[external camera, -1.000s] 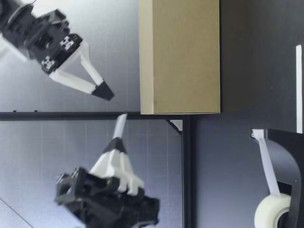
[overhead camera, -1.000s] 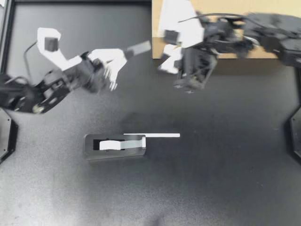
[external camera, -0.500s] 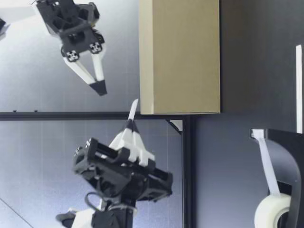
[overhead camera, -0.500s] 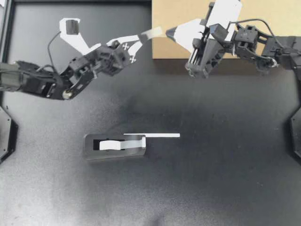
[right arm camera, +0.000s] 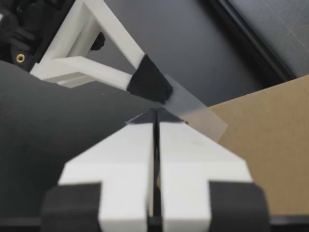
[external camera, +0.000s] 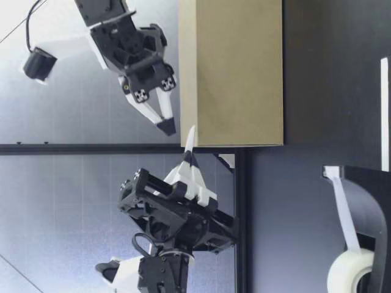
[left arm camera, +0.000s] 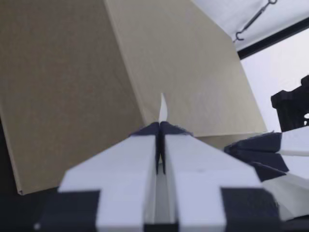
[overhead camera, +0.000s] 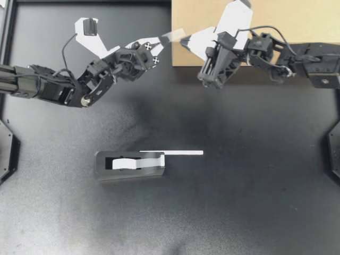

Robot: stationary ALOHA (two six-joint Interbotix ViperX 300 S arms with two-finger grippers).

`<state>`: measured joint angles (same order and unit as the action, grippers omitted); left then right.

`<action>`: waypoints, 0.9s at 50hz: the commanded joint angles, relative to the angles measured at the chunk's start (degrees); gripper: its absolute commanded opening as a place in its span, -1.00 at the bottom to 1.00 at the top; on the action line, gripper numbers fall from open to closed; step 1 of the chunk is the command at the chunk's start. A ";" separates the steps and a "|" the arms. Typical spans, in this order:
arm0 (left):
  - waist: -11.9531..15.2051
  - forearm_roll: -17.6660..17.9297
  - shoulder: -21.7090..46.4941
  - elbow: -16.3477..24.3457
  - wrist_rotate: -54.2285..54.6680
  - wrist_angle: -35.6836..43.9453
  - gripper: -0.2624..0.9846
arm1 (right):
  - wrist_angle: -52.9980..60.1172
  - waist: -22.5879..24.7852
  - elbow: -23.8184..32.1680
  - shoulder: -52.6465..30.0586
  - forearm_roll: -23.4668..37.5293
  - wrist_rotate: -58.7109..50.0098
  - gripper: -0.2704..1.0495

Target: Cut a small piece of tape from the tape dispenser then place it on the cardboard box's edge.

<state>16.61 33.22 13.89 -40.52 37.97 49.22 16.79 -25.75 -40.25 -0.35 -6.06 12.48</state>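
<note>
At the box corner, top view: my left gripper [overhead camera: 162, 42] is pinched shut on the tape piece [overhead camera: 173, 36]. The free end pokes out ahead of its jaws and overlaps the cardboard box [overhead camera: 297, 21] at the edge. My right gripper [overhead camera: 186, 41] has its jaws pressed together with nothing visible between them, tips just beside the tape's free end. The tape dispenser [overhead camera: 129, 166] is well in front of both, with a strip [overhead camera: 180, 153] drawn out to the cutter.
Low view: gives height, which top can't. The tape stands up past the left jaws, tip about level with the box's top edge and just beside it. I can't tell if they touch. The right jaws are above that, closed, pointing down at the tape.
Left wrist view: only a short sliver of tape shows past the closed jaws, with the box's corner edge dead ahead and the right gripper off to one side.
Right wrist view: shows that the tape is see-through. It lies ahead of the right jaws, with my left gripper's fingertips [right arm camera: 150, 83] clamping its far end.
Handling: my read is near weightless, limp, sticky on one face, so it will likely curl or cling to a finger.
Grip point: the very end, leaving most of it free to land.
Next: probably press the free end onto the edge with the closed right tips, then release left.
</note>
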 commanded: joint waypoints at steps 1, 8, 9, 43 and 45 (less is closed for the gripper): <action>0.44 -0.18 -0.70 1.05 -0.18 0.18 -0.76 | 0.62 -1.05 1.85 -0.09 0.00 0.18 -0.76; 0.62 -0.18 0.00 1.23 -0.18 0.18 -0.76 | 0.62 -1.67 2.99 -1.93 0.00 0.18 -0.76; 0.62 -0.18 0.00 1.32 -0.18 0.18 -0.76 | 0.62 -1.76 3.08 -2.11 -0.09 0.18 -0.76; 0.53 -0.44 0.26 1.32 -0.26 0.18 -0.76 | -1.67 -5.01 7.56 -8.09 0.00 0.18 -0.76; 0.62 -0.44 0.26 1.32 -0.26 0.18 -0.76 | -1.76 -5.10 7.82 -8.26 0.00 0.18 -0.76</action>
<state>16.88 33.13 15.12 -40.17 37.88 49.13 15.12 -29.71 -33.84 -9.05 -5.98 12.57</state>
